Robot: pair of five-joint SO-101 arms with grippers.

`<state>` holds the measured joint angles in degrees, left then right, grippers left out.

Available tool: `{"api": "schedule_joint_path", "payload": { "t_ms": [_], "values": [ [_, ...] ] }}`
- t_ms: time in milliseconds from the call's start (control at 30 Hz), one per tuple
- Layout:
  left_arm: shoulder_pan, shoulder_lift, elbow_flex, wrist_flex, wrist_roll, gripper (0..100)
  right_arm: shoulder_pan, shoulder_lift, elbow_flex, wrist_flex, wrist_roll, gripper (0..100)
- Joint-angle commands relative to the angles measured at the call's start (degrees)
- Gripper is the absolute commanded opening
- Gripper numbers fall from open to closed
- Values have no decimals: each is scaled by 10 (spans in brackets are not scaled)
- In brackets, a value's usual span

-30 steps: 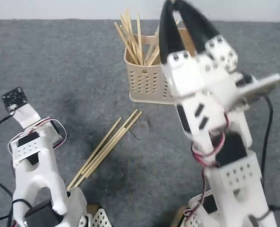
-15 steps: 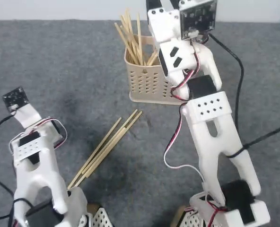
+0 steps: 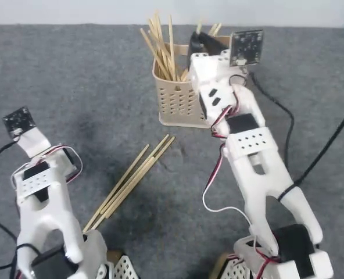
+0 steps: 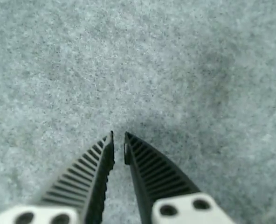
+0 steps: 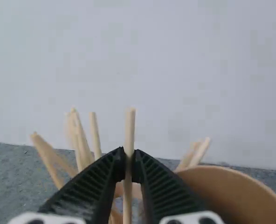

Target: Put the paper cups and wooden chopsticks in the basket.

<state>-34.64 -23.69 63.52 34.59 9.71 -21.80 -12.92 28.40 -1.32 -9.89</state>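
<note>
A beige perforated basket point(image 3: 181, 102) stands at the back of the grey carpet with several wooden chopsticks point(image 3: 160, 43) leaning in it. My right gripper point(image 3: 200, 40) hangs over the basket's right side. In the right wrist view it point(image 5: 128, 158) is shut on one upright chopstick point(image 5: 129, 128), with a tan paper cup just beyond it in the basket. Several more chopsticks point(image 3: 131, 177) lie loose on the carpet between the arms. My left gripper point(image 4: 118, 140) is shut on nothing, low over bare carpet.
The left arm point(image 3: 41, 197) stays folded at the near left, its wrist camera point(image 3: 18, 121) raised. The right arm's cables point(image 3: 276, 116) trail to the right of the basket. A pale wall point(image 5: 138, 56) stands behind the basket.
The right arm has swung away from the camera and down, bringing its gripper over the basket. The left arm and the loose chopsticks have not moved.
</note>
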Motion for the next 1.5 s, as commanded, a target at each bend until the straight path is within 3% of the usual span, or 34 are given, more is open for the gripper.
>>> {"api": "schedule_joint_path", "payload": {
  "t_ms": [0, 100, 400, 533, 700, 800, 967, 1200, 1467],
  "values": [
    [4, -4, -25, -1, -5, 37, -17, -31, -14, 0, -3, 111],
    [4, -4, -25, -1, -5, 37, -27, -52, -65, 54, -3, 203],
    [4, -4, -25, -1, -5, 37, -27, -160, -205, 252, -16, 208],
    [4, -4, -25, -1, -5, 37, -31, -228, -203, 365, -126, 180],
    [4, -4, -25, -1, -5, 37, -88, -244, -201, 557, -216, 2],
    [4, -4, -25, -1, -5, 37, -131, -221, -162, 611, -256, 49],
    [4, -4, -25, -1, -5, 37, -157, -178, -39, 554, -337, 80],
    [3, -4, -25, -1, -5, 37, -160, -103, 86, 400, -348, 84],
    [3, -4, -26, -1, -5, 37, -160, 15, 100, 298, -382, 85]
  ]
}}
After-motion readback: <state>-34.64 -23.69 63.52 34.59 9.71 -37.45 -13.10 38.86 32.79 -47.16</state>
